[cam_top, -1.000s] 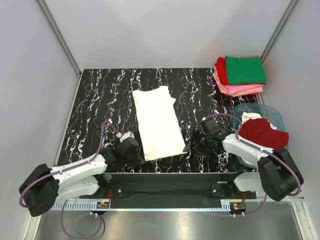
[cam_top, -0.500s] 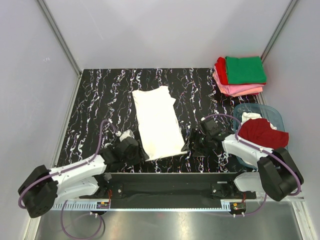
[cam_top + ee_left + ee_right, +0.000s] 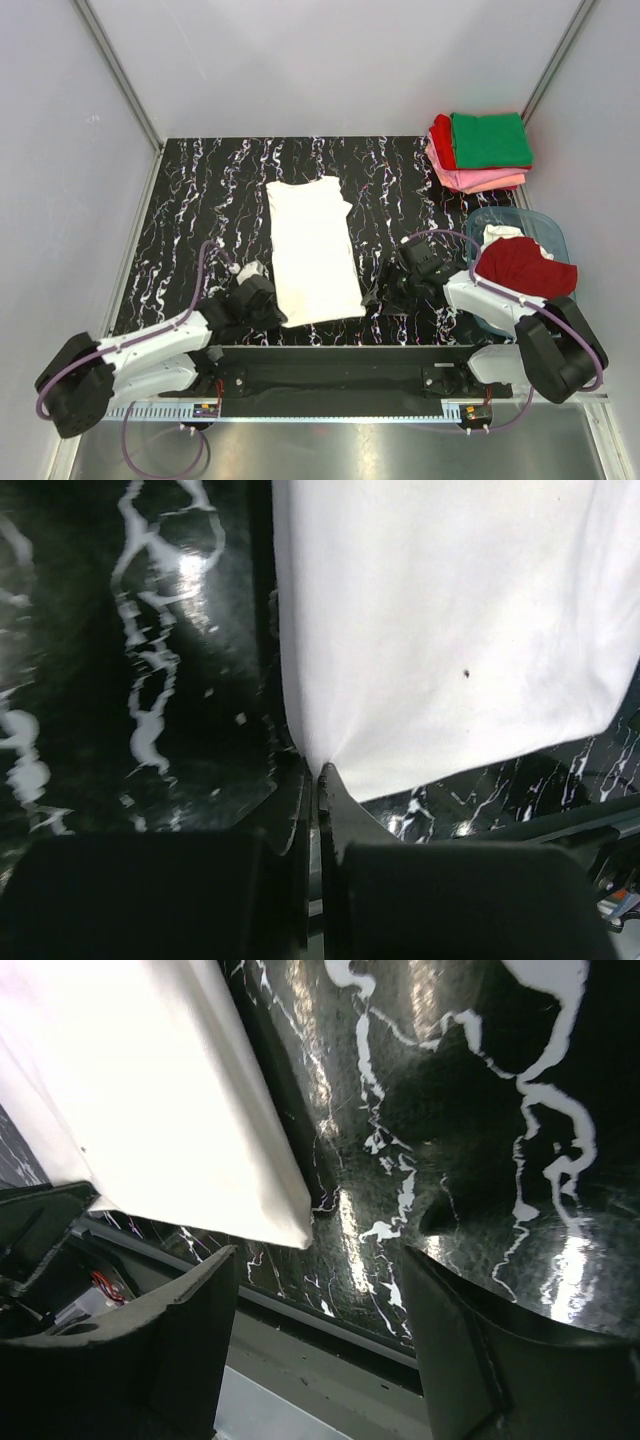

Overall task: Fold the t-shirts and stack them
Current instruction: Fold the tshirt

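Note:
A plain white t-shirt [image 3: 313,248] lies folded into a long strip on the black marbled table [image 3: 190,200]. My left gripper [image 3: 281,318] is shut on its near left corner; the left wrist view shows the cloth [image 3: 450,630] pinched between the fingertips [image 3: 335,785]. My right gripper [image 3: 372,296] is open and empty beside the shirt's near right corner [image 3: 290,1222], which lies just ahead of its jaws. A stack of folded tees, green [image 3: 490,139] on top of red and pink, sits at the far right. A dark red tee [image 3: 525,266] and a white one [image 3: 500,234] lie in the tub.
The translucent blue-grey tub [image 3: 545,226] stands at the right edge, close behind my right arm. The table's front rail [image 3: 340,355] runs just below both grippers. Grey walls enclose the table on three sides.
The shirt's near edge has been drawn left and straightened, with my left gripper moving slightly nearer. My right gripper has hardly moved.

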Robot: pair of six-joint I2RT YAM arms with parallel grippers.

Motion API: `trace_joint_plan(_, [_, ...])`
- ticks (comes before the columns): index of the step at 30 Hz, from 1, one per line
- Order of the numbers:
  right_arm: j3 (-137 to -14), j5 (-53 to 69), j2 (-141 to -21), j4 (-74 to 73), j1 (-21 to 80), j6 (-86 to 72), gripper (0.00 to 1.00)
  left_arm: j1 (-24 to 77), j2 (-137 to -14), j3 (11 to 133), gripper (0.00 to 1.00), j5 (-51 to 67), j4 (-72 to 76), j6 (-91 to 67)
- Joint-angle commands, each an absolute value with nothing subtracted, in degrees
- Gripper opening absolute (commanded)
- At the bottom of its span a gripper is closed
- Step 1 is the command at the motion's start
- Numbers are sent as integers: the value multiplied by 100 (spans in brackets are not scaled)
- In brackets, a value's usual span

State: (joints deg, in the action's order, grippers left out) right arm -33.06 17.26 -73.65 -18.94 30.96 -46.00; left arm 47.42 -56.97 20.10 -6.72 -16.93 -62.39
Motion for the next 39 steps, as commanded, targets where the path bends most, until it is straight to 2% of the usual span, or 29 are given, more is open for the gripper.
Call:
trace_joint_plan(1, [-3199,1802,-7347,-1496,3435,-4939,72,4658,-5046,1837,9,-1002,-2443,-6275])
trace_joint_plan(2, [-3182,1810,-7400,-1407,3515,-4992,71,4650,-4914,1811,23,-993,-2478,-6284])
trace_joint_plan(3, [-3173,1828,-7453,-1319,3594,-5114,71,4649,-4878,1793,32,-950,-2487,-6284])
trace_joint_plan(4, [-3147,1854,-7601,-1110,3682,-5185,71,4649,-4869,1784,50,-949,-2505,-6302])
trace_joint_plan(6, [-3129,1881,-7734,-959,3858,-5317,70,4649,-4887,1802,54,-940,-2592,-6284])
trace_joint_plan(11, [-3102,1811,-7980,-712,4060,-5440,70,4641,-4720,1758,71,-958,-2716,-6337])
trace_joint_plan(15, [-3155,1732,-8068,-694,4069,-5423,65,4649,-4702,1600,72,-801,-2514,-6372])
trace_joint_plan(20, [-3190,1688,-8191,-650,4069,-5405,57,4641,-4991,1442,66,-642,-2119,-6416])
trace_joint_plan(31, [-3208,1565,-8200,-642,4069,-5388,53,4649,-5045,1292,50,-545,-1942,-6469])
trace_joint_plan(33, [-3208,1564,-8209,-633,4069,-5396,49,4649,-5071,1283,43,-562,-1934,-6460])
trace_joint_plan(34, [-3208,1564,-8209,-642,4069,-5396,39,4649,-5089,1283,38,-562,-1934,-6460])
trace_joint_plan(35, [-3208,1556,-8209,-624,4069,-5396,32,4649,-5124,1283,20,-571,-1899,-6443])
trace_joint_plan(37, [-3182,1556,-8174,-624,4069,-5405,19,4649,-5176,1292,6,-597,-1872,-6399])
trace_joint_plan(38, [-3182,1564,-8165,-615,4069,-5405,17,4649,-5220,1309,0,-615,-1855,-6364])
trace_joint_plan(39, [-3173,1556,-8130,-615,4069,-5405,15,4649,-5229,1353,0,-633,-1863,-6328])
